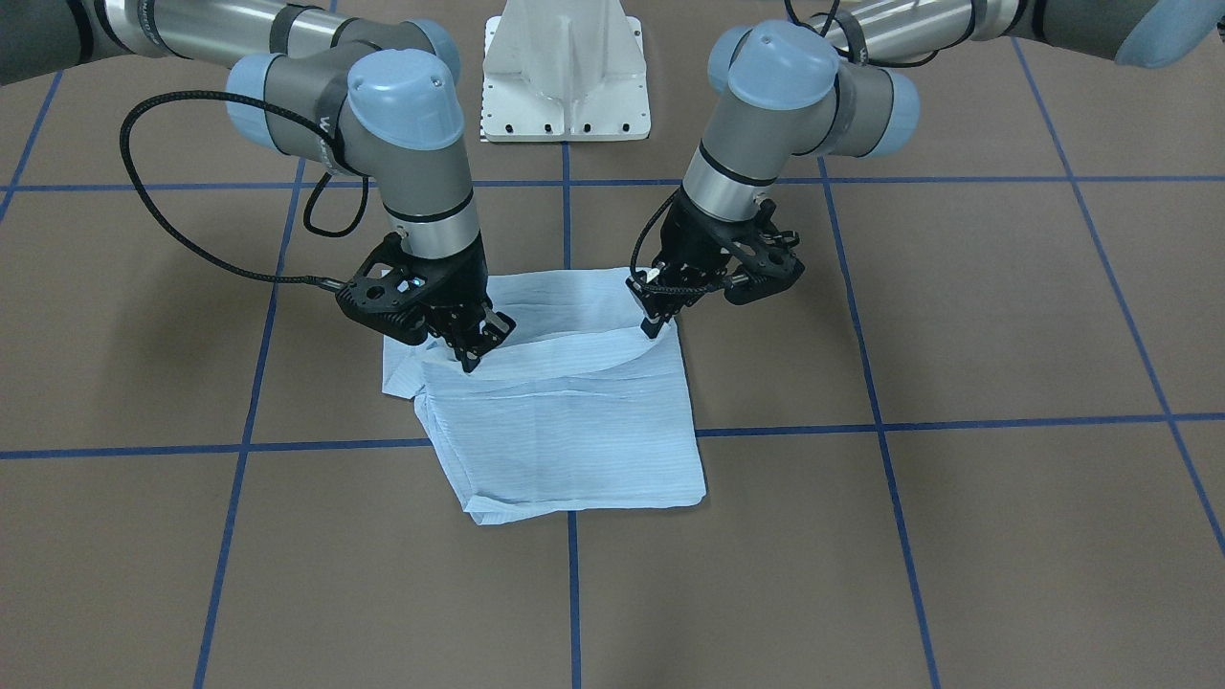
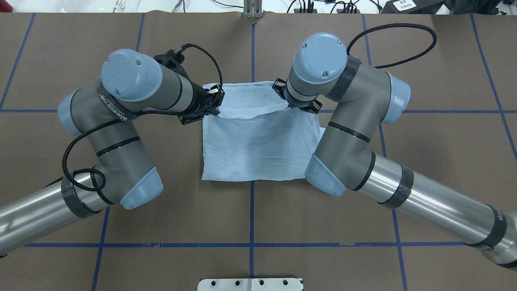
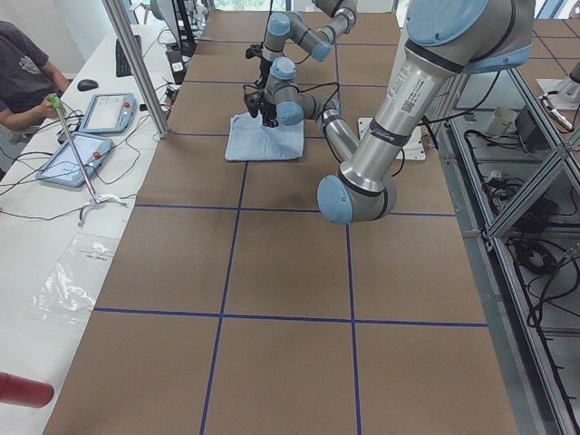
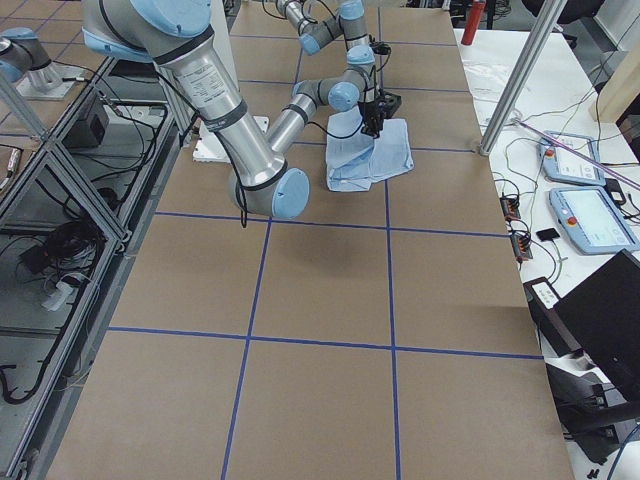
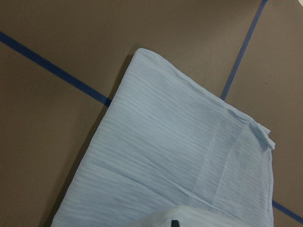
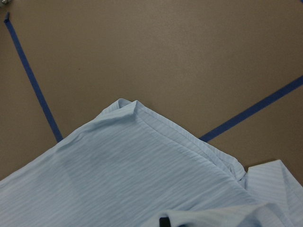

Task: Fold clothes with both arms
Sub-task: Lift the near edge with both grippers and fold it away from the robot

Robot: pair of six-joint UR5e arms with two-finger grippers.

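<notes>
The light-blue shirt is laid folded into a rough rectangle near the middle of the brown table, over a crossing of the blue tape lines and in front of the white pedestal base. Several layers are stacked, their edges showing at the corner nearest the front-facing camera. One edge of the shirt is raised above the rest. It is strung as a slack, curved band between the two grippers, while the remaining fabric is spread flat on the table beneath.

One end of that band is held by the left gripper, its fingers pressed together on the fabric. The other end is pinched in the same way by the right gripper. Both grippers are pointed downward. They are set well apart, one over each side edge of the shirt.

In the left wrist view the flat layers are seen from above. The lifted hem lies along the bottom edge, and only a dark sliver of a fingertip shows within it.

The left arm and the right arm are bent inward over the table from either side.

At the table's far side, a seated operator and two control tablets are seen.
</notes>
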